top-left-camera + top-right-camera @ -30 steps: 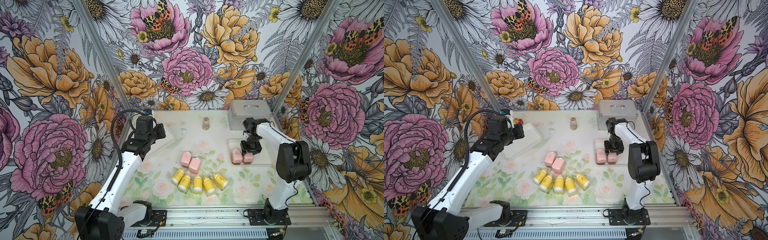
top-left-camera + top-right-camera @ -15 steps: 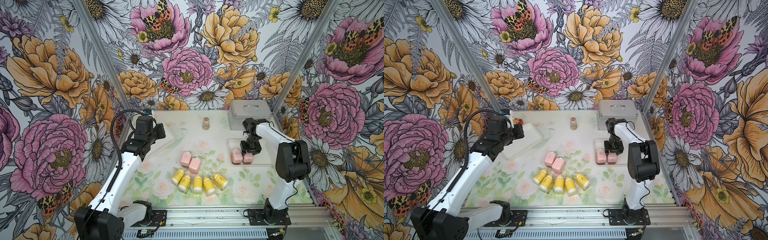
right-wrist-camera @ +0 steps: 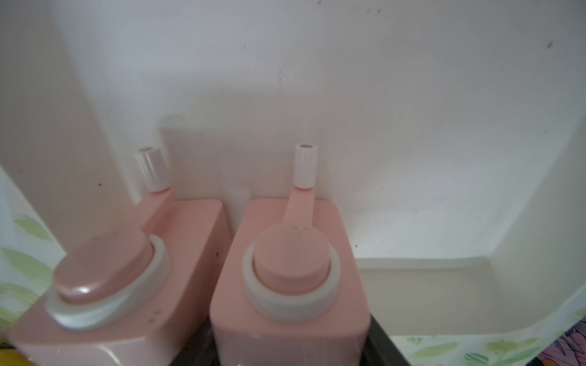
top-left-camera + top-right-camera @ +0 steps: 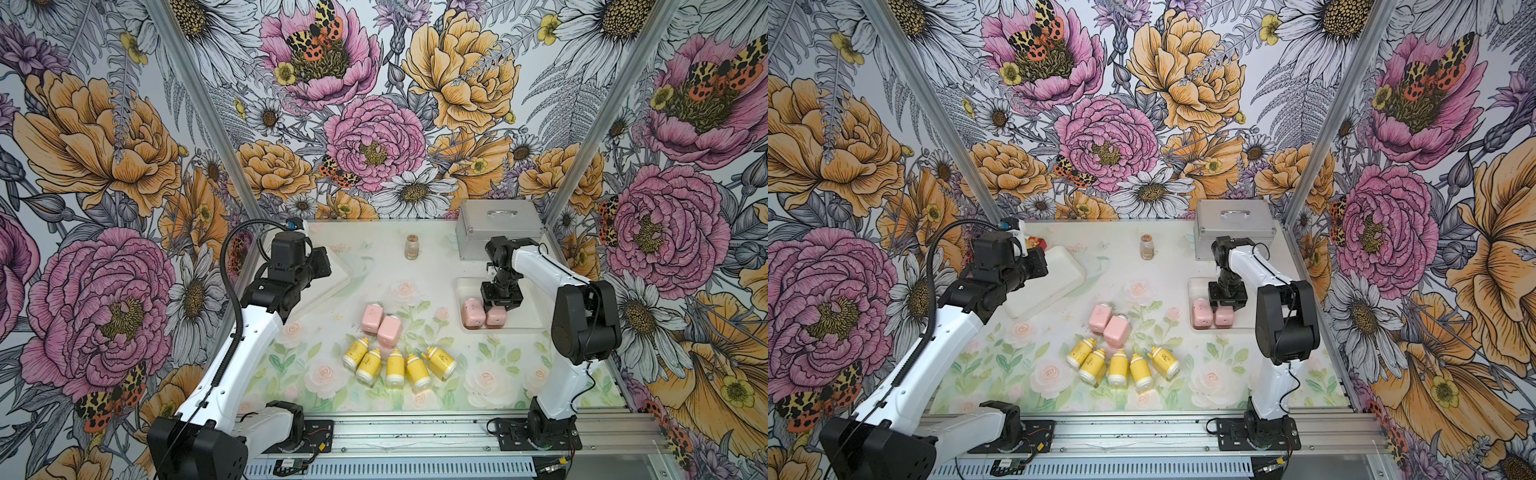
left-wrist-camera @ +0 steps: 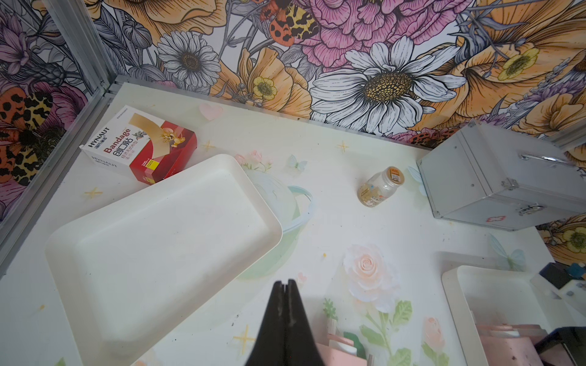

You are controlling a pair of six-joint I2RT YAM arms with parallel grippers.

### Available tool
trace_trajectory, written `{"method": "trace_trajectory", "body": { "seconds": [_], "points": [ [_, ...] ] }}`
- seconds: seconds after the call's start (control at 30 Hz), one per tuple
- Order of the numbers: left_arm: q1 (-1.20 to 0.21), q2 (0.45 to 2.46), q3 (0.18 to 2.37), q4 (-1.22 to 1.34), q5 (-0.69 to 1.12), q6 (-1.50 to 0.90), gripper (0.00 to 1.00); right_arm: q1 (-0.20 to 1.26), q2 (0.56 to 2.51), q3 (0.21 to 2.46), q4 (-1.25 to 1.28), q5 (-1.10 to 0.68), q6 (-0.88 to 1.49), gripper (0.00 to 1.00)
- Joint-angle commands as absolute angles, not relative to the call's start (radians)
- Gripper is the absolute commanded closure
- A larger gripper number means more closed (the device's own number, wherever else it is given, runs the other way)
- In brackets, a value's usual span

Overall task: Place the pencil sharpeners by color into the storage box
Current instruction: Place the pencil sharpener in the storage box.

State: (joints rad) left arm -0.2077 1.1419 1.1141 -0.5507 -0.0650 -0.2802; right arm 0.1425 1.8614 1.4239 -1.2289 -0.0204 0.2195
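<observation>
Change: none in the last second, both arms static.
Right fingers [image 3: 382,350]: pinching pink sharpener [image 3: 285,279], which stands in the box [image 4: 530,316] right of frame, beside its twin [image 3: 120,269].
Left fingers [image 5: 274,323]: pressed together, idle.
Pending: release; two pinks [image 4: 372,318] and five yellows [image 4: 395,368] wait mid-surface [image 4: 415,257].

Each pink sharpener [image 3: 288,285] is smooth plastic with a soft sheen, ringed in white plastic. Each yellow sharpener [image 4: 395,368] looks glossier. The case [image 4: 498,228] is brushed metal with a polished handle [image 5: 542,157]. The near tray [image 4: 530,309] just in front of the case and the far tray [image 5: 158,253] well to its left are matt white plastic. The jar [image 5: 380,187] is clear and shiny. The bandage box [image 5: 142,145] is glossy card. The bench [image 4: 478,365] has a smooth, matt printed top.
</observation>
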Motion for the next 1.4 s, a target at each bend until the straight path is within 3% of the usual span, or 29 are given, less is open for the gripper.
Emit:
{"method": "trace_trajectory", "body": {
  "seconds": [0.0,0.27,1.07,1.37],
  "points": [
    [-0.217,1.123,1.125,-0.548,-0.086,-0.261,1.00,0.137,1.858,1.406,-1.204,-0.033,0.234,0.42],
    [-0.219,1.125,1.125,-0.547,-0.086,-0.260,1.00,0.138,1.847,1.403,-1.206,-0.031,0.233,0.34],
    [-0.220,1.126,1.125,-0.547,-0.084,-0.260,1.00,0.150,1.709,1.561,-1.339,0.015,0.252,0.33],
    [-0.219,1.120,1.126,-0.549,-0.090,-0.258,1.00,0.278,1.649,1.691,-1.425,0.020,0.347,0.31]
  ]
}}
